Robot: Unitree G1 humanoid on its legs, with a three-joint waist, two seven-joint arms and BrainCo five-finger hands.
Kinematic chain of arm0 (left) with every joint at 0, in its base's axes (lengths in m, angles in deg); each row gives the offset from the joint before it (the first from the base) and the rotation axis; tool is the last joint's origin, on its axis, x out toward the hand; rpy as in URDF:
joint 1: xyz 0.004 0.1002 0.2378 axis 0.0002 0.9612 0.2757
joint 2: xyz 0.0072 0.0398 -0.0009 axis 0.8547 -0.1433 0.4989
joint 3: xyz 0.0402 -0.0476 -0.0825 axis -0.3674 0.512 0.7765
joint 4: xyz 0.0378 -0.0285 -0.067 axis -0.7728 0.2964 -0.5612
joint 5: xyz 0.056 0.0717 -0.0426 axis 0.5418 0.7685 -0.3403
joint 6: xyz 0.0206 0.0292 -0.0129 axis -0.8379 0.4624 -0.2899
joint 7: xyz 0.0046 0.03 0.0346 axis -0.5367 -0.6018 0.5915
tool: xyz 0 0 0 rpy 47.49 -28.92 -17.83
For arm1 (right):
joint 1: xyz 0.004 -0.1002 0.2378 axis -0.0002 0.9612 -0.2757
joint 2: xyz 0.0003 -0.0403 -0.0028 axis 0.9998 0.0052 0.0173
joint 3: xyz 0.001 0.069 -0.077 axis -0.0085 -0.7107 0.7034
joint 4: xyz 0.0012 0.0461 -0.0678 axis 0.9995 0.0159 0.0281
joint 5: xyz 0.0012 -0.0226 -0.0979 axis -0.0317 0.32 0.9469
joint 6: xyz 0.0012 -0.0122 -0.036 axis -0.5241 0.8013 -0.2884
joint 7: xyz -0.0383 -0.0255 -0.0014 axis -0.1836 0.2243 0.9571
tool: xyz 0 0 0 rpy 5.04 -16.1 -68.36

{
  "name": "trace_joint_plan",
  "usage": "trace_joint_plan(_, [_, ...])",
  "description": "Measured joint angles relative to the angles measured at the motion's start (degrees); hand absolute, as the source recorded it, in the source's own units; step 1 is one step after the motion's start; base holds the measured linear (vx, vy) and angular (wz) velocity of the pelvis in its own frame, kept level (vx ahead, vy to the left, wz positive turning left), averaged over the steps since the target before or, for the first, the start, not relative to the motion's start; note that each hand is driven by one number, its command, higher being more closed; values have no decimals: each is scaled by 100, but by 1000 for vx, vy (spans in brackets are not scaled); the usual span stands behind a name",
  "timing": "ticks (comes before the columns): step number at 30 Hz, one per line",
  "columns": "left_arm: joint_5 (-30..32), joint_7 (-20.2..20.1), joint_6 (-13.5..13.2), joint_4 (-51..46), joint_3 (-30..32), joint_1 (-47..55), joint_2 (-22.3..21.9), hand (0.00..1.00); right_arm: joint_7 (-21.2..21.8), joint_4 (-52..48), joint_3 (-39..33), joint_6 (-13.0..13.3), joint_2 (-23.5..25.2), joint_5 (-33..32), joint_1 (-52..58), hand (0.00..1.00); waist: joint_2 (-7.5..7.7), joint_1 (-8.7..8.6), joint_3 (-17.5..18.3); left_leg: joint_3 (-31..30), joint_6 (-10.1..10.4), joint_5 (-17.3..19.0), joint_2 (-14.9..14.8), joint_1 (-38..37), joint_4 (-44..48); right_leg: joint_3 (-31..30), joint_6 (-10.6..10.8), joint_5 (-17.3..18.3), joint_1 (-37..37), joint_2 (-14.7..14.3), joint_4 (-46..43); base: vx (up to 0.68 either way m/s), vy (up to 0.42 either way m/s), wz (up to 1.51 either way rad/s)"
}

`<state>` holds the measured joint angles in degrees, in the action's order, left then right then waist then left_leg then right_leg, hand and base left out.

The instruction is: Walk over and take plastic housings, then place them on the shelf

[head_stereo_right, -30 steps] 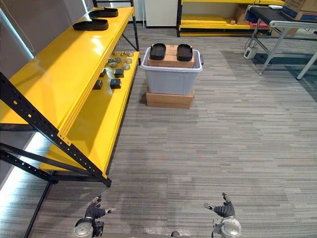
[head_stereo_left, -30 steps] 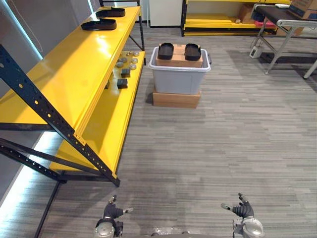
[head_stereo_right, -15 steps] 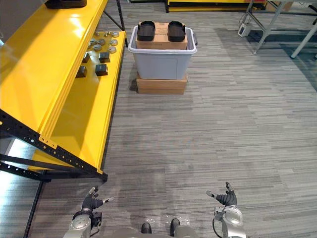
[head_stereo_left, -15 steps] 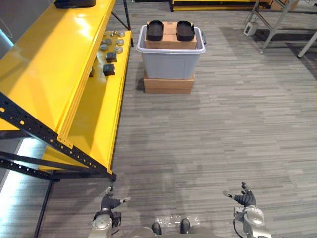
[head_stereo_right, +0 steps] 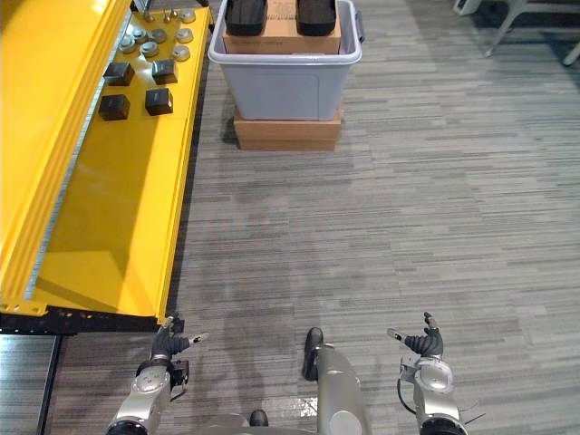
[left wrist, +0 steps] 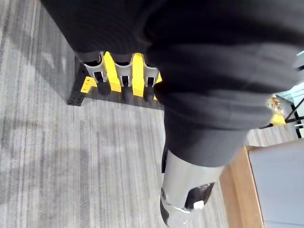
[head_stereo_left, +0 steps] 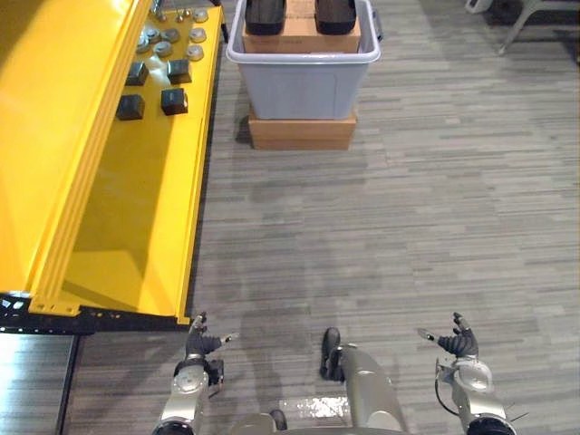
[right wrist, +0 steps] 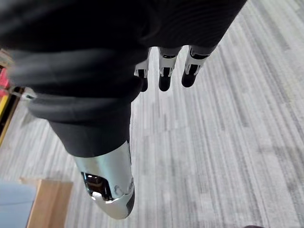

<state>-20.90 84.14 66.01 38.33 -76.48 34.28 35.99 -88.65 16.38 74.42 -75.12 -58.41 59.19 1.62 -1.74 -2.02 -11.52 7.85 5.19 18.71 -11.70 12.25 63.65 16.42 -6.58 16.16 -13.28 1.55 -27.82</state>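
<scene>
**A:** Where are the plastic housings at this moment?

**B:** Two black plastic housings (head_stereo_left: 265,13) lie side by side on top of a brown carton (head_stereo_left: 302,39). This carton sits inside the grey bin (head_stereo_left: 304,83).

**A:** And the bin, on what does it stand?

**B:** On a flat cardboard box (head_stereo_left: 302,134) on the floor (head_stereo_left: 417,227), just beside the long outer edge of the lower board of the yellow shelf (head_stereo_left: 136,208).

**A:** Is there something on the shelf?

**B:** Yes. At the far end of the lower board lie some dark blocks (head_stereo_left: 173,100). Behind them is a group of small round metal pieces (head_stereo_left: 163,47).

**A:** Where are the hands?

**B:** Both are well above the floor, well apart from the bin. The left hand (head_stereo_left: 198,345) is close to the near corner of the shelf. The right hand (head_stereo_left: 459,343) is far to the other side.

**A:** How are the fingers?

**B:** On the left hand the fingers (left wrist: 124,72) are straight and a little spread, with the thumb apart, and they hold nothing. On the right hand the fingers (right wrist: 164,66) are the same: straight, relaxed, holding nothing.
</scene>
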Motion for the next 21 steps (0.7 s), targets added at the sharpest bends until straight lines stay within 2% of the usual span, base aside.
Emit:
trace_joint_plan(2, [-2,0,10,2,-7,39,-21,0,-2,32,-4,-1,-14,-21,2,0,-10,53,-3,99,-128,72,13,558,-13,-54,-12,7,588,-100,546,393,-113,-9])
trace_joint_plan(4, [-3,-5,15,0,-62,80,-24,0,0,131,-18,-6,-18,-45,131,0,20,170,-24,172,-170,96,345,1006,-1335,-64,7,21,1239,-156,1125,324,-24,-4])
trace_joint_plan(5, [-4,-7,14,0,-68,80,-25,0,-1,145,-18,-7,-19,-48,143,0,17,180,-25,190,-173,90,411,1057,-1567,-69,11,28,1310,-158,1187,340,4,2])
trace_joint_plan(6, [-4,-13,15,2,-98,109,-30,0,-2,201,-22,-8,-31,-56,157,0,3,200,-16,182,-149,-56,669,1245,-2518,-75,61,42,1519,-158,1425,286,12,0])
trace_joint_plan(7, [-4,-23,15,3,-103,131,-43,0,-2,242,-29,-8,-47,-57,156,0,-18,221,-6,171,-108,-248,784,1311,-3074,-96,126,38,1610,-174,1549,370,19,-11])
trace_joint_plan(8, [-5,-54,16,20,-90,162,-120,0,-11,384,-113,-7,-87,-57,147,0,-137,315,4,121,75,-742,912,1320,-4343,-179,240,18,1854,-294,1844,413,51,-34])
trace_joint_plan(9, [-6,-95,16,46,-86,235,-192,0,-14,525,-120,-20,-138,-55,116,0,-305,422,31,-11,59,-1164,912,1374,-5060,-278,320,44,2097,-488,2112,429,78,-44])
trace_joint_plan(10, [-6,-103,25,121,-83,236,-198,0,-15,601,-113,-34,-118,-55,95,0,-299,447,33,-102,-46,-1500,925,1400,-4996,-331,426,115,2207,-493,2191,478,123,-47])
trace_joint_plan(11, [-6,-106,73,215,-45,268,-196,0,-8,623,-88,-66,-14,-53,99,0,-147,466,120,-134,-327,-1891,1095,1459,-4818,-434,642,283,2326,-362,2154,679,152,-27])
trace_joint_plan(12, [-3,-109,99,248,-57,297,-230,0,-11,626,-83,-60,38,-46,111,0,-93,431,250,-118,-576,-2055,1218,1587,-4522,-509,812,437,2250,-204,1869,734,150,-18])
trace_joint_plan(13, [-2,-113,101,314,-67,274,-256,0,-9,649,-98,-59,49,-43,112,0,-41,421,248,-95,-721,-2000,1221,1613,-4330,-578,950,515,2168,-108,1597,788,146,-4])
trace_joint_plan(14, [0,-111,125,483,-66,146,-288,0,-5,751,-113,-68,78,-42,105,0,79,430,250,22,-831,-1692,1334,1558,-4129,-725,1120,594,1887,133,757,666,135,4])
trace_joint_plan(15, [-2,-112,139,568,-68,76,-285,0,-6,800,-126,-85,126,-40,119,0,204,404,255,55,-898,-1462,1515,1350,-4073,-888,1452,459,1497,351,-448,657,125,16])
trace_joint_plan(16, [-3,-113,140,563,-70,66,-282,0,-6,800,-127,-86,146,-38,140,0,232,350,256,27,-927,-1345,1594,1228,-4067,-967,1749,253,1270,459,-1106,656,108,31])
trace_joint_plan(17, [-4,-109,142,561,-78,43,-270,0,-4,800,-114,-87,166,-37,119,0,239,269,253,-26,-991,-1113,1690,877,-4067,-1113,1919,42,795,658,-2478,633,87,15])
trace_joint_plan(18, [-10,-105,141,555,-81,48,-260,0,-2,796,-105,-84,174,-38,109,0,212,269,251,-28,-1027,-947,1692,446,-4121,-1075,1754,88,495,806,-3319,615,85,5])
trace_joint_plan(19, [-26,-103,140,551,-91,48,-245,0,-1,796,-101,-78,179,-38,113,0,192,273,248,-56,-1038,-899,1688,208,-4184,-963,1561,139,398,885,-3558,564,68,-6])
trace_joint_plan(20, [-66,-102,131,536,-107,43,-225,0,-2,793,-103,-50,176,-38,118,0,119,255,264,-263,-1012,-813,1653,-260,-4410,-701,1187,249,196,972,-3722,517,27,8])
trace_joint_plan(21, [-73,-101,116,528,-106,16,-218,0,-2,788,-100,-25,169,-37,106,0,48,231,270,-354,-967,-711,1548,-682,-4687,-538,990,368,-70,918,-3506,589,-12,10])
